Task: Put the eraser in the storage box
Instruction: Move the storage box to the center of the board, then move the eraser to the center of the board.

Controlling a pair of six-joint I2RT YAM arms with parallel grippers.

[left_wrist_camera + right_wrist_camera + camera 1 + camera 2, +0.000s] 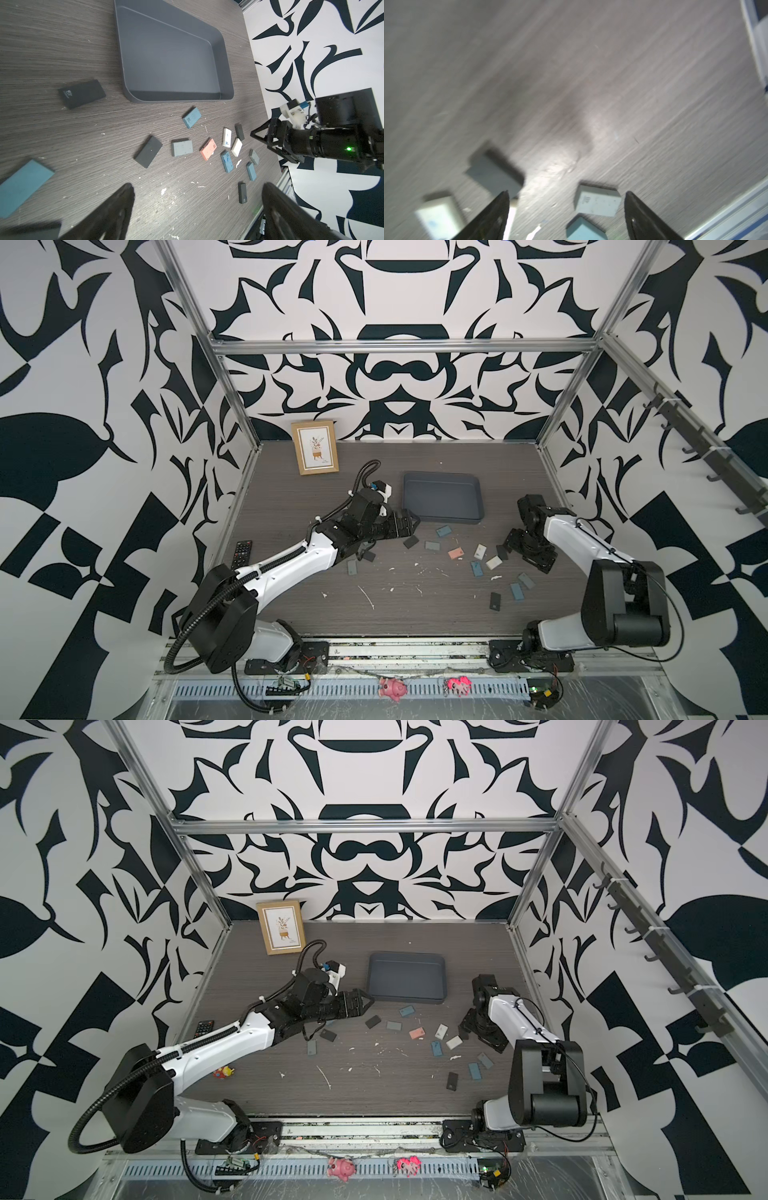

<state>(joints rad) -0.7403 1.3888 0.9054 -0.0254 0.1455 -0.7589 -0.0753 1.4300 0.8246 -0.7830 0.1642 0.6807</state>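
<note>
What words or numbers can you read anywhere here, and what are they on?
"4B": black eraser near the storage box corner.
Marks on the blue eraser, pink eraser and white eraser: too small to read.
Picture frame caption and remote control keys: too small.

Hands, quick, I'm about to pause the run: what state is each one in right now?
Left hand: open, holding nothing.
Right hand: open, holding nothing.

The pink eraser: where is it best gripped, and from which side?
Grip the pink eraser across its two long edges, coming from straight above. It lies flat on the table, so only its thin sides are free, and bare table shows along both long edges.
</note>
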